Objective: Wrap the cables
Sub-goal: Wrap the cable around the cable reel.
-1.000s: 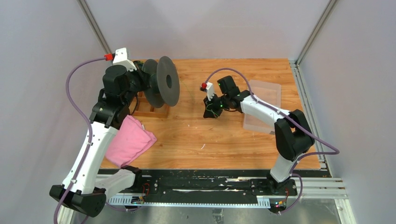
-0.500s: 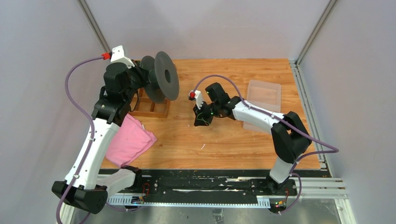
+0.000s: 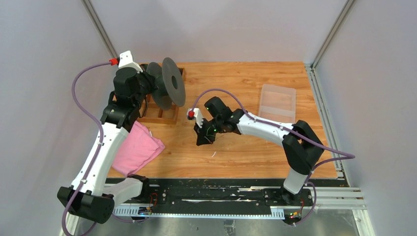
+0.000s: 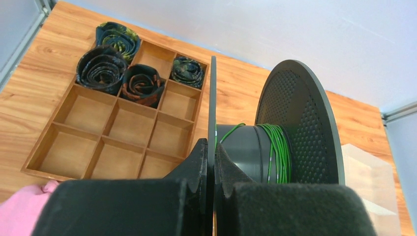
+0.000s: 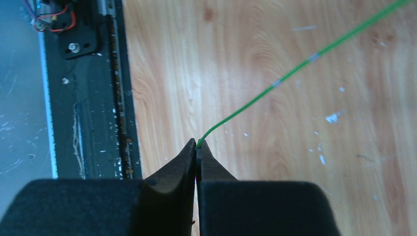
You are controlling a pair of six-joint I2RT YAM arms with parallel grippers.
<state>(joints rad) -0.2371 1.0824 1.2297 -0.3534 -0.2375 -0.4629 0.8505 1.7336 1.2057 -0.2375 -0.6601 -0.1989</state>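
Observation:
A dark grey spool [image 3: 170, 88] hangs above the table's left back, held on edge. My left gripper [image 4: 211, 147] is shut on the spool's thin near flange [image 4: 212, 98]. The cables, a thin green wire [image 4: 278, 150], lie wound round the hub beside the far dotted flange [image 4: 300, 113]. My right gripper [image 5: 197, 145] is shut on the green wire [image 5: 295, 71], which runs up and to the right from the fingertips, taut above the wood. In the top view the right gripper [image 3: 200, 140] hovers near the table's middle, right of the spool and nearer the front.
A wooden compartment tray [image 4: 123, 128] sits under the spool, with rolled ties [image 4: 101, 69] in its far cells. A pink cloth [image 3: 135, 150] lies at the front left. A clear plastic box [image 3: 278, 101] stands at the right. The black base rail [image 3: 211, 191] runs along the near edge.
My right gripper has moved left and toward the near edge, pulling the wire along. The left arm has shifted a little and the spool has turned slightly.

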